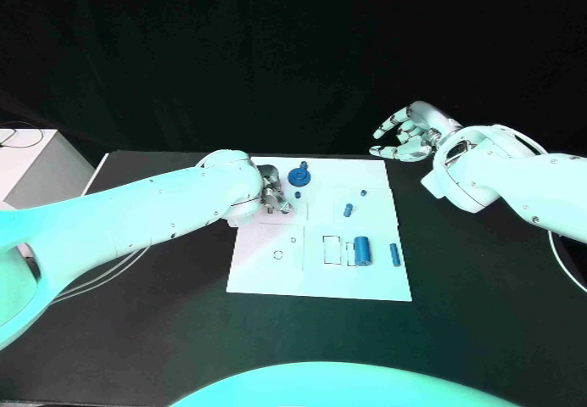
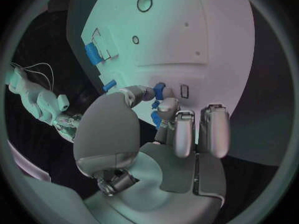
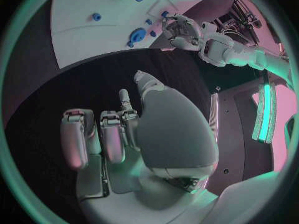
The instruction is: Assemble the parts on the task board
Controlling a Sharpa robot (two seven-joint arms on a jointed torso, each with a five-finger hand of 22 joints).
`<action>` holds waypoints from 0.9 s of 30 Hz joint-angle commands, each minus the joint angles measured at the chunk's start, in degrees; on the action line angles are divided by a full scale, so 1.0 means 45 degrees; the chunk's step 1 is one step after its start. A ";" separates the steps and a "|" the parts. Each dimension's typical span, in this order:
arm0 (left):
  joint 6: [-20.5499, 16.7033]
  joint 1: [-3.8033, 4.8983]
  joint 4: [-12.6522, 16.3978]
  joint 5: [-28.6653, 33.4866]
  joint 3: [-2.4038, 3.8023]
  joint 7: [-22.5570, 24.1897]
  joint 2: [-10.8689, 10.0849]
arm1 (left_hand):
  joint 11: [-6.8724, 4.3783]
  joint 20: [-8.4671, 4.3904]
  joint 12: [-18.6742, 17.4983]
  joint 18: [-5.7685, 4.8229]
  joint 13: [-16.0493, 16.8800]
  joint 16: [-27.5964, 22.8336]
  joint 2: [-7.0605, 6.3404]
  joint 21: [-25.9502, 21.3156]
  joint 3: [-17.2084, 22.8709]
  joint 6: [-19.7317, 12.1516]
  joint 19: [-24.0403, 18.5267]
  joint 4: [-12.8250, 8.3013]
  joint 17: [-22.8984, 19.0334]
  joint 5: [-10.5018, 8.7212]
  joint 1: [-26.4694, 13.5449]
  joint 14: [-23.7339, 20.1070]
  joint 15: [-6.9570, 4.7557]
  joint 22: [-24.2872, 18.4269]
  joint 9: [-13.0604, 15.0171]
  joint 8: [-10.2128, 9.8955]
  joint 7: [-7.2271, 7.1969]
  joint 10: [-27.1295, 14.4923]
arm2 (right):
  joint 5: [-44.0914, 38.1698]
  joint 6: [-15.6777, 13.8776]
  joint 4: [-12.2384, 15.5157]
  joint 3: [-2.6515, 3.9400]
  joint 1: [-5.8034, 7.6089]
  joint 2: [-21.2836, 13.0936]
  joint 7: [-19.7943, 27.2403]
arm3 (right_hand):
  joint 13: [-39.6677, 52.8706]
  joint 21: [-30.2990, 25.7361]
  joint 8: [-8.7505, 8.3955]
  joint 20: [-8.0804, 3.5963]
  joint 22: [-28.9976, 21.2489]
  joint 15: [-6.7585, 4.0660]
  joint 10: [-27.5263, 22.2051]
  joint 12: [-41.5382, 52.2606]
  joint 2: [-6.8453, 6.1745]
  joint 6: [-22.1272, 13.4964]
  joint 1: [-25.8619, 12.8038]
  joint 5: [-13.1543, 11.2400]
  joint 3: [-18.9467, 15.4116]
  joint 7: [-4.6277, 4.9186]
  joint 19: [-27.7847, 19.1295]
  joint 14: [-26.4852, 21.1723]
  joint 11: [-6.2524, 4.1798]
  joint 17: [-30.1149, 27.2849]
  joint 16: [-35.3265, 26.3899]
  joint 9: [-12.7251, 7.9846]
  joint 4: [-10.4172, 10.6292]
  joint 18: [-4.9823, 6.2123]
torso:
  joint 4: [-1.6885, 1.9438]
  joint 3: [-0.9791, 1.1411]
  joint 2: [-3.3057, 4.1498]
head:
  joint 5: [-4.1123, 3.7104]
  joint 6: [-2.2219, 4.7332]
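A flat, matte white task board is laid on the black table, its face marked with thin outlined rectangles and small round holes. Several small blue parts are spread over it: a round, gear-like piece with a stem near the far edge, a short peg and a smaller one towards the middle, a thick smooth cylinder in the near right area, and a slim pin just beside it.

The left hand, silver and glossy on a smooth white arm, is held over the board's far left part, close beside the gear-like piece. In the left wrist view its fingertips are seen drawn together around a small blue part, which appears to be pinched just above the board surface; this is hidden by the hand in the head view.

The right hand is raised beyond the board's far right corner, with its fingers apart and curved and nothing in them. In the right wrist view it is seen above bare black table.

A white box stands beyond the table's left edge, against a dark background.
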 commanded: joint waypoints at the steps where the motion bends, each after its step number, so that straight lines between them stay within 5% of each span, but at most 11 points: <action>1: 0.0274 -0.0015 -0.0005 -0.0157 -0.0013 0.0017 0.0076 | -0.0008 -0.0005 0.0022 -0.0078 -0.0011 0.0056 0.0088 0.0040 0.3061 0.0091 0.0099 -0.3115 0.3354 0.0075 0.0060 0.1325 -0.0112 0.0218 -0.0011 -0.0067 -0.0042 0.0032 | -0.0110 0.0170 0.0030 0.0007 -0.0002 -0.0010 0.0037 | 0.2143 -0.0076 0.0069 -0.0084 0.2340 -0.0023 -0.0008 -0.0041 0.0033 -0.0073 -0.0085 0.0010 0.0104 -0.0009 0.0862 0.1327 -0.0010 0.3355 0.0055 0.0015 -0.0004 0.0037 | 0.0009 0.0006 -0.0005 | -0.0008 -0.0012; 11: 0.0300 -0.0033 -0.0115 0.0216 -0.0025 -0.0004 0.0233 | 0.0004 0.0009 -0.0094 -0.0082 -0.0155 0.0056 0.0133 0.0029 0.2795 0.0095 0.0095 -0.2990 0.3354 -0.0072 -0.0147 0.1325 -0.0094 0.0223 0.0046 -0.0204 -0.0036 0.0020 | -0.0096 0.0155 0.0041 0.0007 -0.0002 -0.0021 0.0039 | 0.2135 -0.0089 0.0082 -0.0085 0.2332 -0.0025 -0.0014 -0.0048 0.0016 -0.0081 -0.0126 0.0006 0.0145 -0.0011 0.0858 0.1327 -0.0011 0.3355 0.0055 0.0028 -0.0007 0.0040 | -0.0006 -0.0001 -0.0002 | -0.0044 0.0001; 16: 0.0156 -0.0070 -0.0191 0.0324 -0.0031 -0.0014 0.0271 | -0.0021 0.0025 -0.0428 -0.0074 -0.0543 0.0056 0.0303 -0.0057 0.1666 -0.0140 0.0054 -0.2646 0.3354 -0.0259 -0.0418 0.1325 -0.0077 0.0152 0.0152 -0.0495 -0.0069 -0.0104 | -0.0095 0.0140 0.0045 0.0007 -0.0002 -0.0029 0.0046 | 0.2131 -0.0103 0.0082 -0.0085 0.2321 -0.0025 -0.0018 -0.0053 0.0012 -0.0084 -0.0134 0.0005 0.0146 -0.0010 0.0853 0.1327 -0.0011 0.3355 0.0055 0.0029 -0.0005 0.0044 | -0.0003 -0.0011 -0.0003 | -0.0075 0.0018; 19: 0.0050 -0.0083 -0.0231 0.0355 -0.0034 -0.0042 0.0260 | 0.0020 0.0039 -0.0504 -0.0070 -0.0695 0.0056 0.0396 -0.0132 0.0089 -0.0177 0.0050 -0.1887 0.3354 -0.0331 -0.0818 0.1325 -0.0043 0.0099 -0.0189 -0.1166 -0.0078 -0.0234 | -0.0095 0.0132 0.0057 0.0008 -0.0002 -0.0042 0.0049 | 0.2131 -0.0103 0.0082 -0.0085 0.2321 -0.0025 -0.0018 -0.0053 0.0012 -0.0084 -0.0134 0.0005 0.0146 -0.0010 0.0853 0.1327 -0.0011 0.3355 0.0055 0.0029 -0.0005 0.0044 | 0.0007 -0.0004 -0.0009 | -0.0092 0.0021; 27: 0.0115 -0.0096 -0.0249 0.0369 -0.0035 -0.0091 0.0185 | 0.0147 0.0127 -0.0602 -0.0046 -0.0867 0.0056 0.0247 -0.0224 -0.1266 -0.0104 0.0002 -0.1056 0.3354 -0.0307 -0.1017 0.1325 0.0059 -0.0029 -0.0556 -0.1779 0.0065 -0.0437 | -0.0094 0.0130 0.0064 0.0008 -0.0002 -0.0063 0.0052 | 0.2112 -0.0119 0.0081 -0.0085 0.2307 -0.0025 -0.0040 -0.0075 0.0008 -0.0090 -0.0147 0.0004 0.0146 -0.0009 0.0847 0.1327 -0.0010 0.3355 0.0055 0.0029 -0.0001 0.0048 | 0.0021 -0.0017 -0.0014 | -0.0120 0.0059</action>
